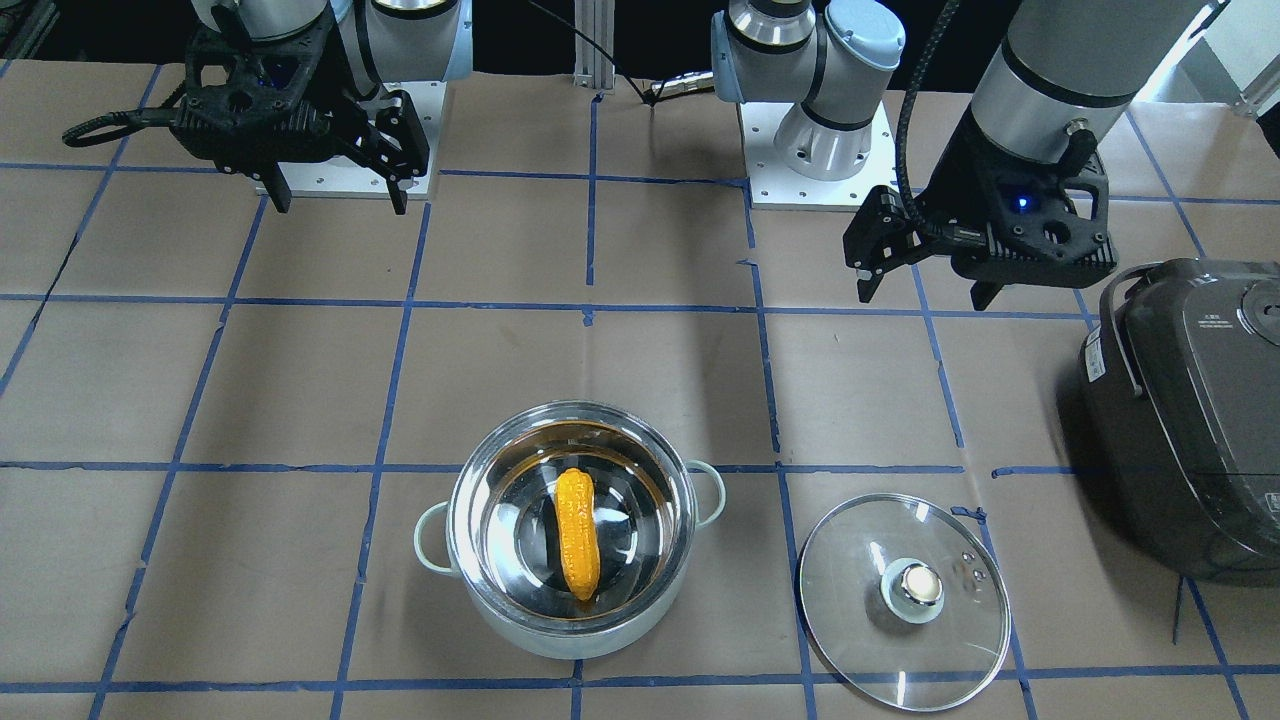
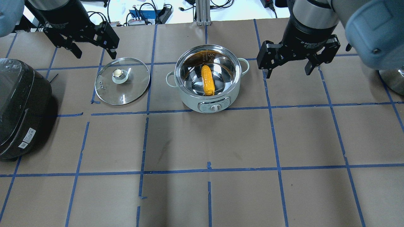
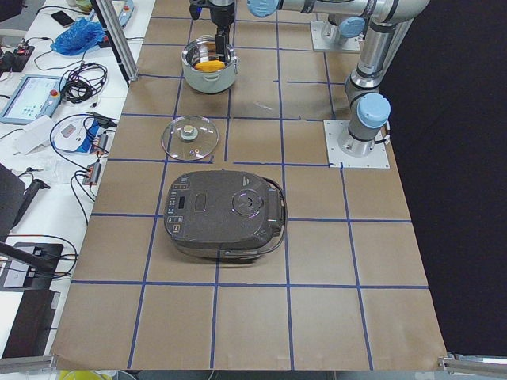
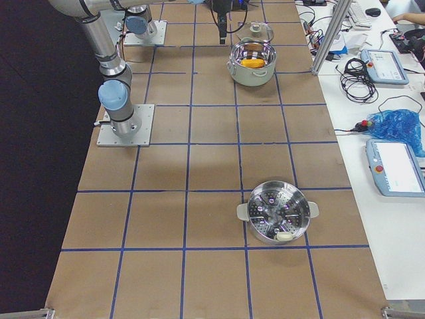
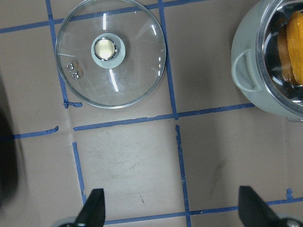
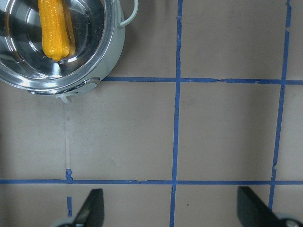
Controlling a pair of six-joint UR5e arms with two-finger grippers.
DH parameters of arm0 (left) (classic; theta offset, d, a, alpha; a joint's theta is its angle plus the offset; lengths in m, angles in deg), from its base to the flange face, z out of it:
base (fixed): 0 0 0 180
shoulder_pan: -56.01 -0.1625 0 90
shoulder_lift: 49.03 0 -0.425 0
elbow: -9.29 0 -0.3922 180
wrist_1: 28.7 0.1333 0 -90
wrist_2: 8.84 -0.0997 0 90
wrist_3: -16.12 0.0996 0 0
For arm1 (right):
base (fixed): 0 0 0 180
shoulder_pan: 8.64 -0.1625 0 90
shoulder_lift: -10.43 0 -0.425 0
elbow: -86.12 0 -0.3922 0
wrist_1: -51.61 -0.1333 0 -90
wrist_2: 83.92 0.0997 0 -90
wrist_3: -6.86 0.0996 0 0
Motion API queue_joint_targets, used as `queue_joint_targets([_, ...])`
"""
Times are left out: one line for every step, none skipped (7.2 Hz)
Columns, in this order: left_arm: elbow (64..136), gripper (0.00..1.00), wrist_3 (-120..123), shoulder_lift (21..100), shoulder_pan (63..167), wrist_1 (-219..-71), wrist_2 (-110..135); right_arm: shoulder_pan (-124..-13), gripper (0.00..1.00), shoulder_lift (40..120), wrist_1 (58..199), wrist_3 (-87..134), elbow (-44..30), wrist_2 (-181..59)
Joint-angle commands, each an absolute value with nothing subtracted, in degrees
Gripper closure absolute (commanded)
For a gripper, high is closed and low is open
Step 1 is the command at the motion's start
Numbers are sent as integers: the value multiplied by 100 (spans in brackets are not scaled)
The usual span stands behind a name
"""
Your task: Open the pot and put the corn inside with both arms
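The steel pot point(image 1: 560, 640) stands open, with the yellow-orange corn point(image 1: 578, 545) lying inside on its bottom. Both also show in the overhead view: the pot point(image 2: 189, 101) and the corn point(image 2: 207, 80). The glass lid point(image 1: 860, 620) lies flat on the table beside the pot, knob up; it also shows in the left wrist view point(image 5: 111, 52). My left gripper point(image 2: 94, 51) is open and empty, raised above the table by the lid. My right gripper point(image 2: 288, 73) is open and empty, raised on the pot's other side.
A dark grey rice cooker point(image 2: 19, 107) sits on the left side of the table past the lid. A steel steamer pot point(image 4: 277, 216) stands far out on the right side. Blue tape lines grid the brown table paper.
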State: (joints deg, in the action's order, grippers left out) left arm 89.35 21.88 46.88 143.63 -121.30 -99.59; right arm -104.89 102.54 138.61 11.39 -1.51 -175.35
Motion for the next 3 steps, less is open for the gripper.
queue_joint_targets([8936, 0, 2051, 4695, 14364, -12134, -9937, -10488, 0, 10254, 13854, 1143, -159, -17542])
queue_joint_targets([8936, 0, 2060, 4695, 14355, -12134, -9911, -10488, 0, 10254, 13854, 1143, -168, -17542])
queue_joint_targets([8936, 0, 2052, 4695, 14355, -12134, -9919, -10505, 0, 10254, 13854, 1151, -168, -17542])
